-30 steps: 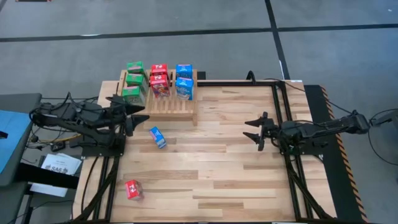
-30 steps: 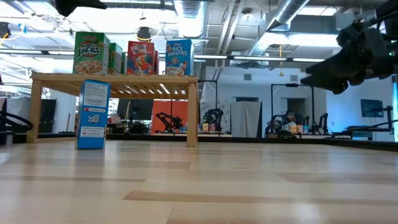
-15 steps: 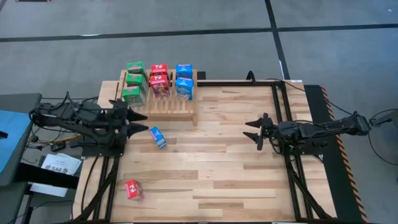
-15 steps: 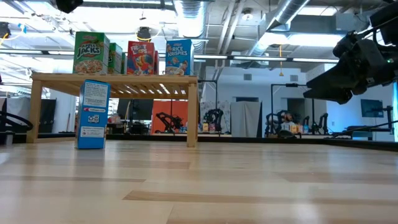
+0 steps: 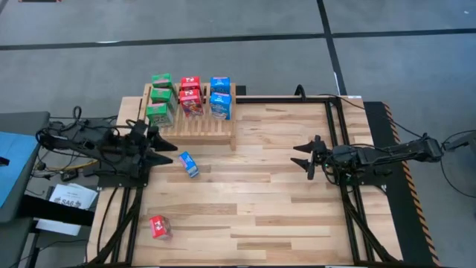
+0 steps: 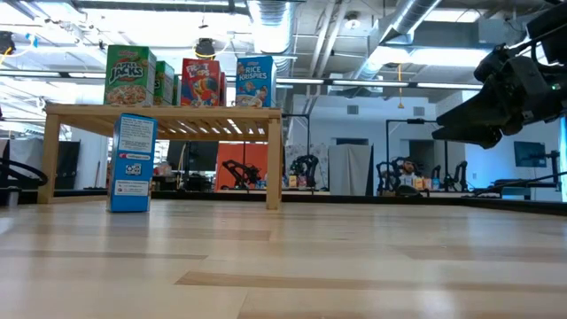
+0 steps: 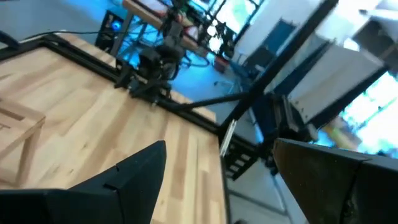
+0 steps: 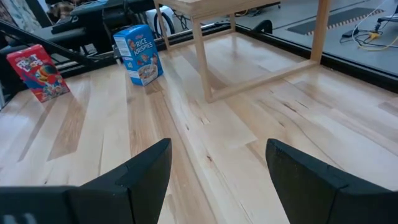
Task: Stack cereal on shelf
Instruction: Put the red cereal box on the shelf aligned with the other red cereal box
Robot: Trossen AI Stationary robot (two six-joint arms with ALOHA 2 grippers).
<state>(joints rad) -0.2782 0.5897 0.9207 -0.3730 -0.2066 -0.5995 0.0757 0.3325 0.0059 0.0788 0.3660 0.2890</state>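
The wooden rack (image 5: 195, 123) stands at the table's far left and carries three green boxes (image 5: 160, 97), two red boxes (image 5: 190, 92) and two blue boxes (image 5: 220, 95), all upright on its slats. A blue box (image 5: 189, 164) stands on the tabletop just in front of the rack, also visible as the blue box (image 6: 133, 162) and the blue box (image 8: 140, 55). A red box (image 5: 159, 226) sits near the table's near left corner. My left gripper (image 5: 165, 147) is open, left of the loose blue box. My right gripper (image 5: 297, 154) is open above the table's right half.
Black frame rails (image 5: 335, 126) run along the table's right and far sides. The planks between the two grippers (image 5: 245, 179) hold only the loose blue box. A blue-topped stand (image 5: 15, 160) and cables lie off the table's left edge.
My left gripper has drawn back from the rack toward the table's near edge and risen a little, staying open. My right gripper has dropped slightly. No box has moved.
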